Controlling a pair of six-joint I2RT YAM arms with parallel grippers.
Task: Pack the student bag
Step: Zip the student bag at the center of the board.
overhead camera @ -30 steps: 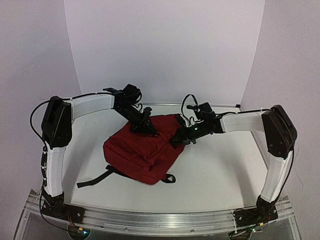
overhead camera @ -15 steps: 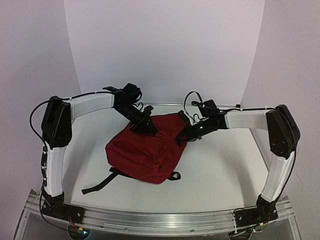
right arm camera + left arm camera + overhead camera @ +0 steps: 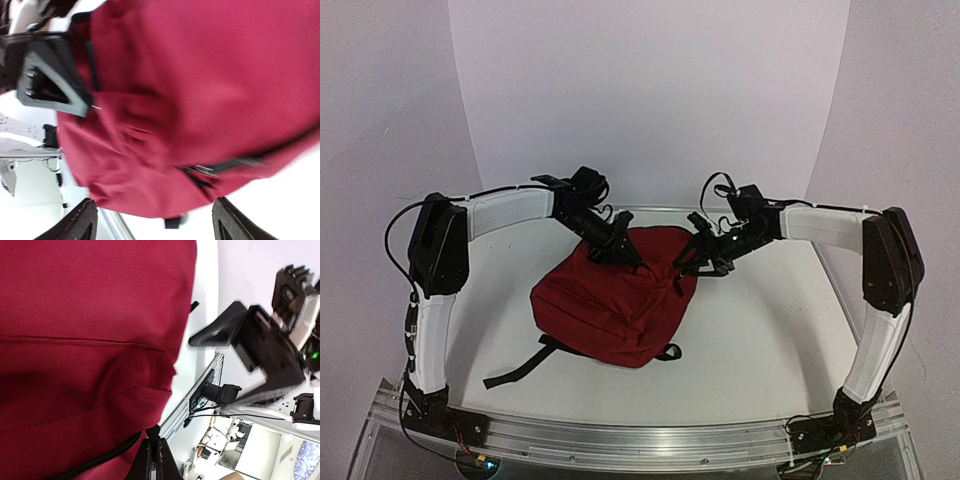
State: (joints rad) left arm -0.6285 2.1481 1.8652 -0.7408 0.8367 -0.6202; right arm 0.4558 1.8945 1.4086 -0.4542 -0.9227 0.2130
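Observation:
The student bag (image 3: 610, 300), dark red with black straps, lies flat in the middle of the table. Over the bag's upper middle my left gripper (image 3: 620, 246) is shut on a black cord pull (image 3: 153, 433) that runs to the bag's zipper line; red fabric (image 3: 85, 340) fills the left wrist view. Beside the bag's far right corner my right gripper (image 3: 695, 256) hangs open, its fingers wide apart with nothing between them. In the blurred right wrist view the bag (image 3: 200, 90) sits beyond the gripper (image 3: 157, 212), and a metal zipper pull (image 3: 207, 170) shows on its seam.
A black strap (image 3: 510, 368) trails from the bag toward the near left. An aluminium rail (image 3: 670, 440) runs along the table's near edge. White walls close in the back and sides. The left gripper (image 3: 50, 75) shows in the right wrist view.
My right gripper has opened, let go of the bag's corner, and drawn back to the right and away. The bag's right corner lies about where it was. The left gripper keeps its hold.

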